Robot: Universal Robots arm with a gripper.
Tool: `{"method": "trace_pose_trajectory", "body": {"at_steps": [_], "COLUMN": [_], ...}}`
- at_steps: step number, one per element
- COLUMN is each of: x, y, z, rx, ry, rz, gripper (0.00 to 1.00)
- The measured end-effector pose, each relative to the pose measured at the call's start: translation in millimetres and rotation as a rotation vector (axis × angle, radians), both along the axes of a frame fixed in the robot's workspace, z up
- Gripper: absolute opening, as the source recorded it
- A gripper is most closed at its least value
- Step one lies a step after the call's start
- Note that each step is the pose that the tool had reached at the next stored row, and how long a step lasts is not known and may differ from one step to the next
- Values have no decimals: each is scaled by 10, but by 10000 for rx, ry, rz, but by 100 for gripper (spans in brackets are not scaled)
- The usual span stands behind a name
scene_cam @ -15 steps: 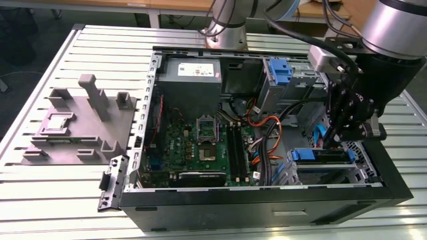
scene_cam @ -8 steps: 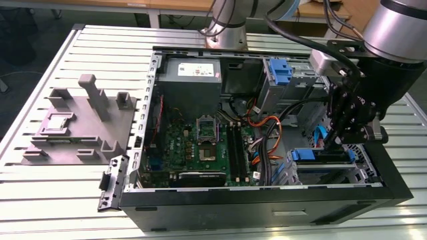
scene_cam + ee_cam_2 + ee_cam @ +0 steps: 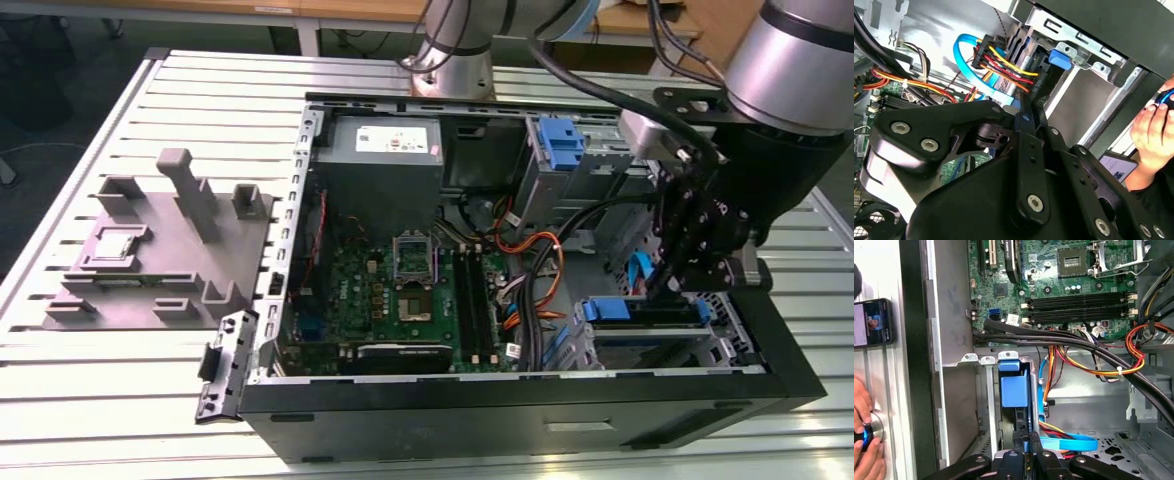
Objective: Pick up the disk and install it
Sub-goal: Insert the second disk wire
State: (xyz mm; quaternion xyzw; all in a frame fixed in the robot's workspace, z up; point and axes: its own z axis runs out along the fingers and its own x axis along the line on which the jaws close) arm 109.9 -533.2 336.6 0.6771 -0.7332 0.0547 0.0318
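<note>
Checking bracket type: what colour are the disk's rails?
Blue, on the disk in its bay, clearest in the first wrist view.

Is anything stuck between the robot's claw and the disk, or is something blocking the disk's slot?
Nothing visible does. The gripper sits right at the disk, which is already standing in its metal bay inside the computer case. The coloured cables run beside it, not across.

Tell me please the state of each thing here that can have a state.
Computer case: lying on its side, side panel off, inside exposed.
Disk: standing on edge in the drive bay, blue bracket showing.
Tool: lowered into the case, at the disk's edge.
CPU socket: no cooler mounted.
Phone: screen lit, lying beside the case.
Hand: resting on a round button.
</note>
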Motion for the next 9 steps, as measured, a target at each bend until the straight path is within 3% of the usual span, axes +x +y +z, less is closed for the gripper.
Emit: {"method": "trace_pose_trajectory", "body": {"at_steps": [4,9], "x": [0,0], "y": [-16,-48], "z": [-14,-23], "rx": [192,301], "ry": [0,0], "rz": [0,0], "gripper": [16,16]}}
